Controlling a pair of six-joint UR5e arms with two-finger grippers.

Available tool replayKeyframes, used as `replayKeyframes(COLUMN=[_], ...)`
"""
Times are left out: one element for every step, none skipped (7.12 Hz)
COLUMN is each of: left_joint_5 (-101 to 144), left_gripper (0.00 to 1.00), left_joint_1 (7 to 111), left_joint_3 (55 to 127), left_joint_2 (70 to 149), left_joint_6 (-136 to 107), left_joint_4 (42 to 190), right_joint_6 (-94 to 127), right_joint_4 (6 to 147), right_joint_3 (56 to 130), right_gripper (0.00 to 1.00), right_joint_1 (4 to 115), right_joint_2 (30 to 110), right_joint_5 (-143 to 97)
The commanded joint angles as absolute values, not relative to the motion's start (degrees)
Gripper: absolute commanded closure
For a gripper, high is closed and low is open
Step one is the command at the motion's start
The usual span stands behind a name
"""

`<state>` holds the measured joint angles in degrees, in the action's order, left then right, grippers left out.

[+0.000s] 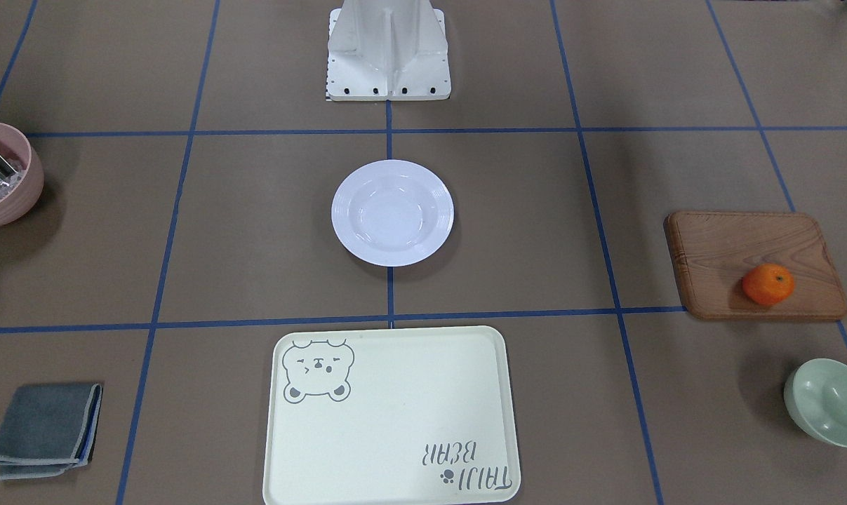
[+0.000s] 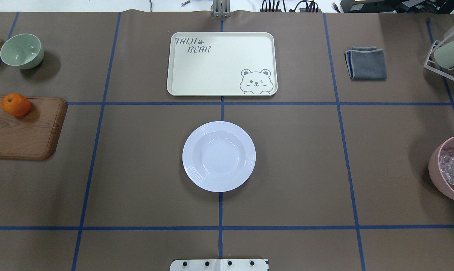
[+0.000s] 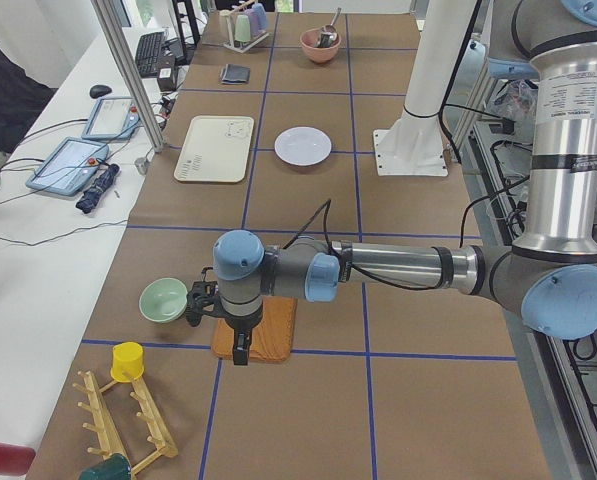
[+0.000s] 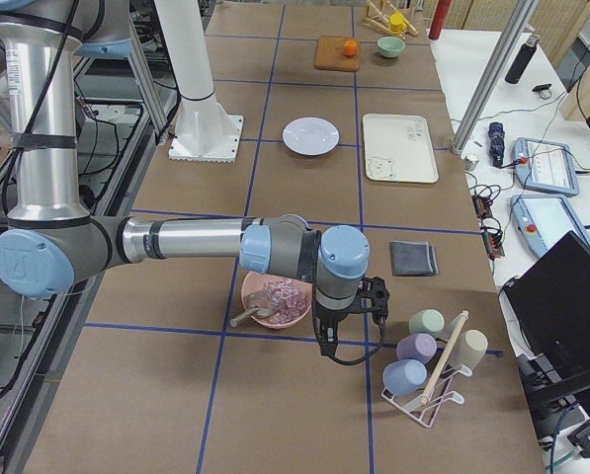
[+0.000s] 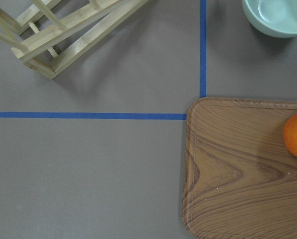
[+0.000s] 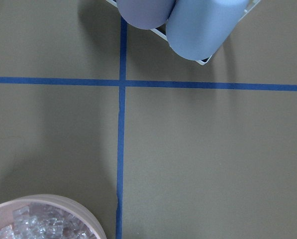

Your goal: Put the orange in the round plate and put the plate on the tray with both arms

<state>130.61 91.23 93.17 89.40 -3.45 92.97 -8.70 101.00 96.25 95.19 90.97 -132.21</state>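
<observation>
The left gripper (image 3: 241, 350) hangs over the wooden board (image 2: 23, 131); whether it is released or clenched, I cannot tell. The orange (image 2: 15, 104) sits on that board close beside it. It is round, so no axis matters. Of the 2 arms, the left is far nearer. Just beyond, the green bowl (image 2: 22, 51) is empty. Well away towards the centre, the round plate (image 2: 219, 156) and the tray (image 2: 227, 64) are both empty. The right gripper (image 4: 324, 346), its state equally unclear, hangs beside the pink bowl (image 2: 437, 169), which holds clear cubes.

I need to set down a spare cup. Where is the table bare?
Bare room lies between the round plate and the wooden board, and between the plate and the pink bowl. Crowded: the robot's left end, with board, orange and green bowl.
</observation>
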Motion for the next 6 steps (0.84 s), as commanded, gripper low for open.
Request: replayKeyframes(left_joint_5=[130.61, 130.61, 130.61, 130.61, 130.61, 130.61], left_gripper=[0.01, 0.01, 0.01, 0.01, 0.01, 0.01], left_joint_1=[91.23, 91.23, 91.14, 90.97, 90.53, 88.35], left_joint_3=[93.34, 93.43, 93.43, 93.43, 93.69, 94.47], left_joint_2=[89.47, 89.47, 89.47, 89.47, 89.73, 89.91], left_joint_6=[-3.43, -3.43, -3.43, -3.51, -3.52, -3.60], left_joint_4=[92.99, 92.90, 92.99, 92.99, 93.08, 93.25], right_joint_6=[-8.70, -8.70, -8.70, -8.70, -8.70, -8.70], right_joint_4=[100.99, 100.99, 100.99, 100.99, 100.99, 100.99], right_joint_3=[96.33, 96.59, 96.94, 97.03, 97.12, 97.12], right_gripper=[0.00, 0.00, 0.00, 0.00, 0.00, 0.00], right_joint_1=[95.19, 95.19, 95.19, 95.19, 95.19, 95.19], right_joint_2=[90.88, 90.88, 90.88, 90.88, 90.88, 90.79], right_joint_5=[-132.36, -132.54, -132.54, -132.54, -132.45, -132.45])
